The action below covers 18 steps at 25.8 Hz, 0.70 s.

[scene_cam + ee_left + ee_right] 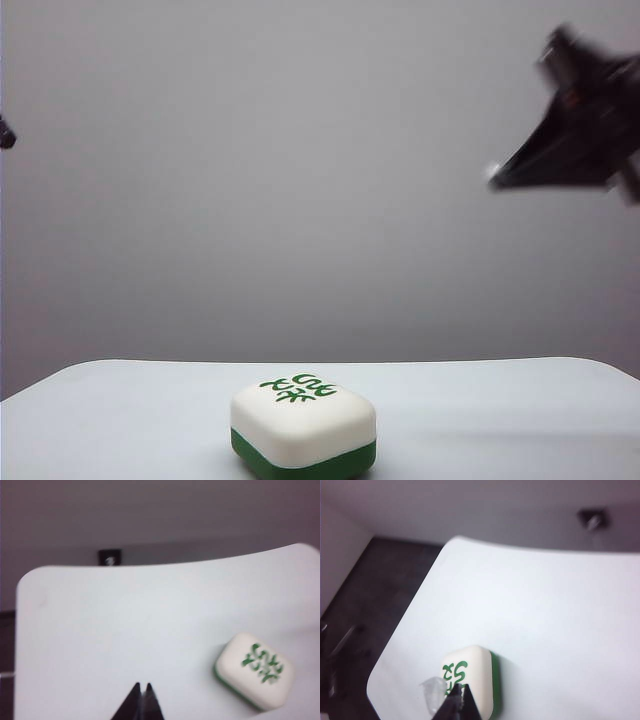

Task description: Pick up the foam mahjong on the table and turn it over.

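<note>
Overhead, left gripper and right gripper pinched together — chunky foam mahjong on smooth table.

My left gripper shows only as two dark pointed fingertips pressed together with no gap between them, holding nothing, hovering over bare surface of the table. Taking the foam mahjong as my landmark: it lies flat on the white tabletop, white face with the green character up, a thin dark green band showing along its lower edge. My fingertips are well apart from it, off to one side. Beyond the table's far rounded edge, far from the block, sits a small dark square fixture against the grey wall.
</note>
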### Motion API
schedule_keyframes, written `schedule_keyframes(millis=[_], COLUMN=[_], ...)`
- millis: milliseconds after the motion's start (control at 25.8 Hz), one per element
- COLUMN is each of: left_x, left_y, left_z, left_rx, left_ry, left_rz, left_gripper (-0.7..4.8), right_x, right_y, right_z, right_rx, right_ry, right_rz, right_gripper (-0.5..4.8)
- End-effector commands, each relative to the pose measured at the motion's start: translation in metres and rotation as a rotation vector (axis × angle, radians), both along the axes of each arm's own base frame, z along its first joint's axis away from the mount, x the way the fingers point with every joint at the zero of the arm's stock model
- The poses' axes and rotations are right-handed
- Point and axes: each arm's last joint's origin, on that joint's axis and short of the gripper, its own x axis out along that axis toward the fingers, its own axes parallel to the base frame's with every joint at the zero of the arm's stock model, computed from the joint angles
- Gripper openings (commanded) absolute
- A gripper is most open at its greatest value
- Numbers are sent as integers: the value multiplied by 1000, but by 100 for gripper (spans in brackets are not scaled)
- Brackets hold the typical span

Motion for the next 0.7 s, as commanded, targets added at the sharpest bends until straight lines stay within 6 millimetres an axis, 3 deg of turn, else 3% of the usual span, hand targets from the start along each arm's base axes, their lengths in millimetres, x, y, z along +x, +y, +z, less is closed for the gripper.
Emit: schedule_keyframes(millis=[39,116,271,348,387,581,697], left_x=[-2,-3,-3,-3,-3,-4,-4], left_y=[1,2,0,0,0,-2,-3], left_z=[-4,-5,-5,-4,-4,-4,-4], left_rx=[27,34,19,18,18,-5,-24], left_ry=[53,64,68,62,60,66,73], left_rz=[40,49,47,42,42,-9,-47], left_gripper=[-6,-6,-6,-6,-6,-6,-6], right_x=[20,29,47,56,60,77,76], right_y=[18,35,60,72,75,97,102], right_z=[-16,-29,-52,-65,-70,-99,-105], right_rx=[-12,-32,-51,-52,-43,-71,-115], right_ry=[38,60,121,168,189,282,300], right_rz=[86,144,222,256,276,361,385], right_gripper=[21,74,125,221,243,245,245])
